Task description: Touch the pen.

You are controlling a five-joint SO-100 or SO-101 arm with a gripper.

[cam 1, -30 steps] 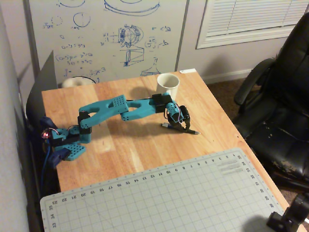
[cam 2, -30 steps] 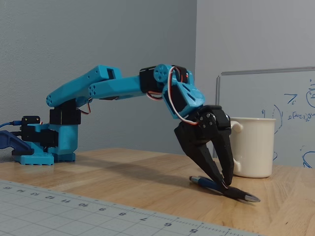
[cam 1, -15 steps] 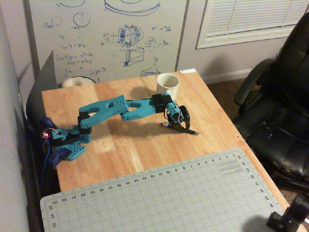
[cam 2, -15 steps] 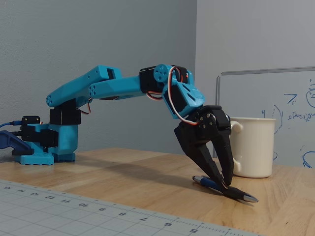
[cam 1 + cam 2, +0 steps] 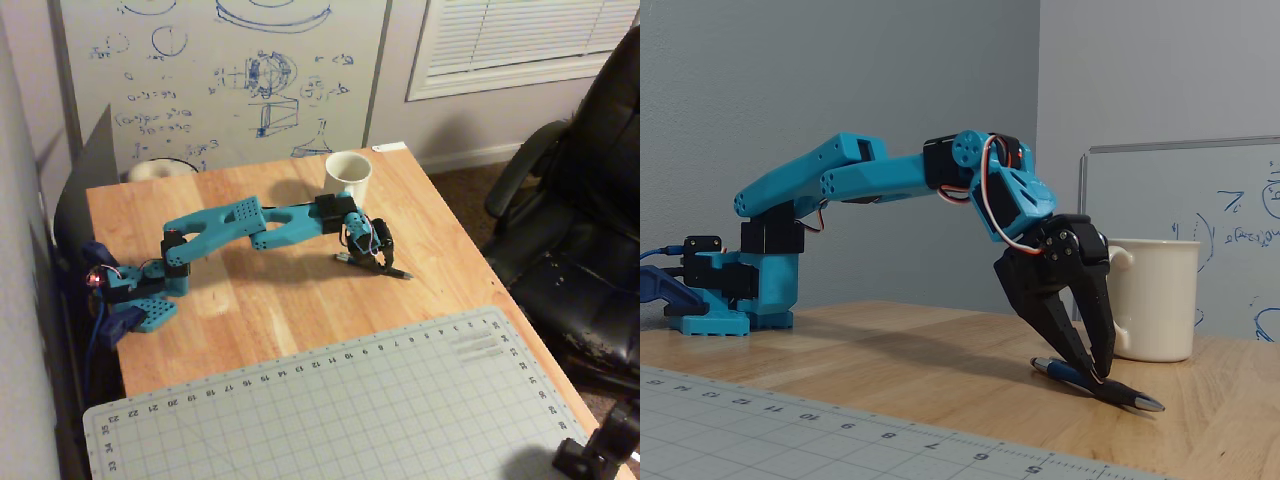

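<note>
The wooden tabletop point(image 5: 270, 310) carries everything, and the white mug point(image 5: 347, 177) near its far edge serves as the landmark. Past the mug stands a whiteboard point(image 5: 220, 75) covered in blue sketches; to the mug's right in the overhead view, off the tabletop, sits a black office chair point(image 5: 580, 230) with worn, flaking upholstery. Only the overhead view shows the chair. On the tabletop's near part, well apart from the mug, lies a pale gridded cutting mat point(image 5: 340, 410) with numbered edges.

The turquoise plastic arm point(image 5: 235, 228) reaches from its base at the tabletop's left edge toward the mug, bending down just in front of it. Its black jaws point(image 5: 1097, 372) are tapered and pointed; in the fixed view they stand slightly apart higher up and converge at the tips, which press down on the pen without clamping it.

The pen point(image 5: 1095, 383), thin, dark blue-black with a silvery tip, lies flat on the wood just in front of the mug, near but not touching it. The overhead view shows it slanting under the jaws point(image 5: 378, 262); the fixed view alone shows the tips meeting its barrel.
</note>
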